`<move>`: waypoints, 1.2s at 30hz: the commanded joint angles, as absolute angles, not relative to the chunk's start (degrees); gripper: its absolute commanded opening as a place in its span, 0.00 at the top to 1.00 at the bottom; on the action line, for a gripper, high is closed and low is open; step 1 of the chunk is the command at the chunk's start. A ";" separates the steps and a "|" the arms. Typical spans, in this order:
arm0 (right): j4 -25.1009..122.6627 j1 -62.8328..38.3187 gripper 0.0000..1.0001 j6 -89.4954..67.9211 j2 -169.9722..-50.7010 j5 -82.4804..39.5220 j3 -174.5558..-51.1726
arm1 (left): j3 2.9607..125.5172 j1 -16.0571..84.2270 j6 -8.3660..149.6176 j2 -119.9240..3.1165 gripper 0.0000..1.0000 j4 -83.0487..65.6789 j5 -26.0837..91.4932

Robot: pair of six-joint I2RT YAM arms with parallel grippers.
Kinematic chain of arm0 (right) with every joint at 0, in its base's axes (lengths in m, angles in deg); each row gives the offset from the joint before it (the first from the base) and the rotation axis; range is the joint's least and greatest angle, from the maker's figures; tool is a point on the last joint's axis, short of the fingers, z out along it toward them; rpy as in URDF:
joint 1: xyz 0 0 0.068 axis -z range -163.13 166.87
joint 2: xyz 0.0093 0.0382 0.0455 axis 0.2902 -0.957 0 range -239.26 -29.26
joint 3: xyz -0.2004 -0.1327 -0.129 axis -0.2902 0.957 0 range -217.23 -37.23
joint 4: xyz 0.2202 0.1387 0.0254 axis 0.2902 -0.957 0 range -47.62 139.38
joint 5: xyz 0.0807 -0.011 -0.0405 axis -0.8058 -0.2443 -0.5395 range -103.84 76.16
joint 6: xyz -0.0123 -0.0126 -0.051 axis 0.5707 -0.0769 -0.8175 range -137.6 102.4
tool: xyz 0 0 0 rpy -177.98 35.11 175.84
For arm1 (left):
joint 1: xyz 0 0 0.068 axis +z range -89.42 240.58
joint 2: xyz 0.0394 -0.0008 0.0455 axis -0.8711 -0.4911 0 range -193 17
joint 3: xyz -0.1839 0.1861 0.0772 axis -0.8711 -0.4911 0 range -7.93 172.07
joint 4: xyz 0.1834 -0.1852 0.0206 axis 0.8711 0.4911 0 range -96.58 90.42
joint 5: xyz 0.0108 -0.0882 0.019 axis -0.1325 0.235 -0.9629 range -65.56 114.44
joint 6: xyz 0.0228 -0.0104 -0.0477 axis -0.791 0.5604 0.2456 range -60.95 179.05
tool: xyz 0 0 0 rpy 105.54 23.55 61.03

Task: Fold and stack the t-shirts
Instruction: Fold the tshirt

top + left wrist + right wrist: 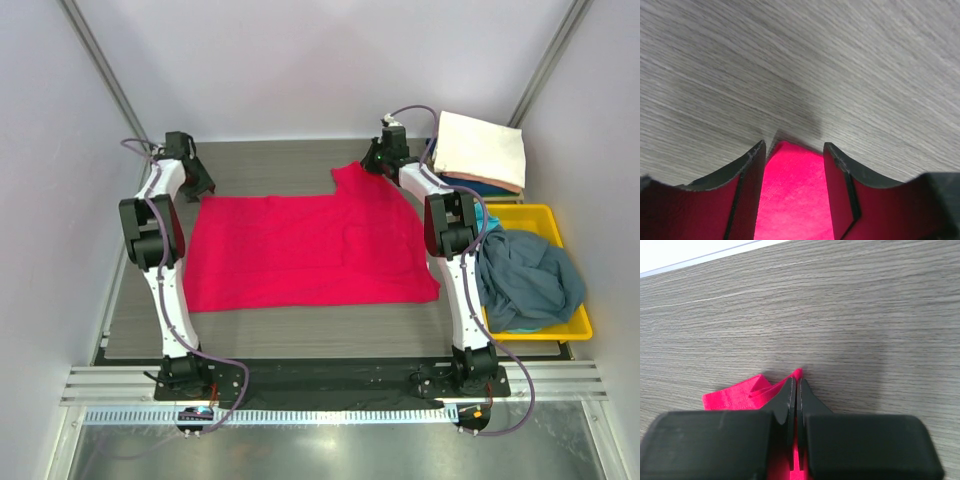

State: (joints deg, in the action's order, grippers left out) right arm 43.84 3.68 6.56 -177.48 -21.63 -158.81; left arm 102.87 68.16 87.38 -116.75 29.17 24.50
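A crimson-pink t-shirt (310,250) lies spread flat on the table. My left gripper (200,186) is at its far left corner. In the left wrist view the left gripper (792,147) is open, its jaws standing either side of the shirt's corner (792,195). My right gripper (378,158) is at the shirt's far right corner, which is drawn up to a point. In the right wrist view the right gripper (797,382) is shut on the pink cloth (735,397). A slate blue-grey t-shirt (525,280) lies crumpled in the tray.
A yellow tray (572,326) stands at the right edge. Behind it sits a folded stack with a cream-white shirt (482,148) on top and a navy one (480,186) under it. A bit of teal cloth (489,218) shows beside the right arm.
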 commanded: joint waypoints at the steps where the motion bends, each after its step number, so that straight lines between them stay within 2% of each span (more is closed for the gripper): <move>1: 39.88 3.60 0.99 6.92 -177.97 -22.80 -157.64 | 101.84 66.91 85.77 -115.27 0.51 31.83 21.46; 2: 39.80 3.69 0.99 6.92 -177.97 -22.98 -157.64 | 102.02 66.83 85.85 -115.45 0.52 31.91 21.28; 4: 39.88 3.77 0.99 7.01 -178.05 -23.07 -157.55 | 102.46 66.74 86.03 -115.80 0.64 32.18 21.45; 5: 39.80 3.77 0.99 6.92 -178.05 -23.07 -157.64 | 102.55 66.74 86.12 -115.89 0.64 32.18 21.46; 6: 39.88 3.77 0.99 7.09 -178.05 -23.07 -157.64 | 102.64 66.65 86.12 -116.06 0.69 32.27 21.46; 11: 39.80 4.04 0.99 7.10 -177.97 -23.15 -157.29 | 103.95 66.12 85.41 -116.68 0.81 33.23 20.93; 15: 39.71 4.21 0.99 7.01 -177.44 -23.86 -157.20 | 104.04 66.12 85.15 -116.59 1.00 33.23 20.84; 24: 39.97 4.04 0.99 6.21 -168.84 -30.18 -152.64 | 102.20 66.38 86.64 -110.62 1.00 34.64 22.51; 27: 39.97 3.95 0.99 5.95 -163.48 -31.24 -147.63 | 100.53 66.47 87.69 -107.55 1.00 34.90 23.65; 36: 39.71 3.60 0.99 3.85 -143.72 -29.92 -128.12 | 84.89 67.79 89.46 -94.01 1.00 31.57 26.90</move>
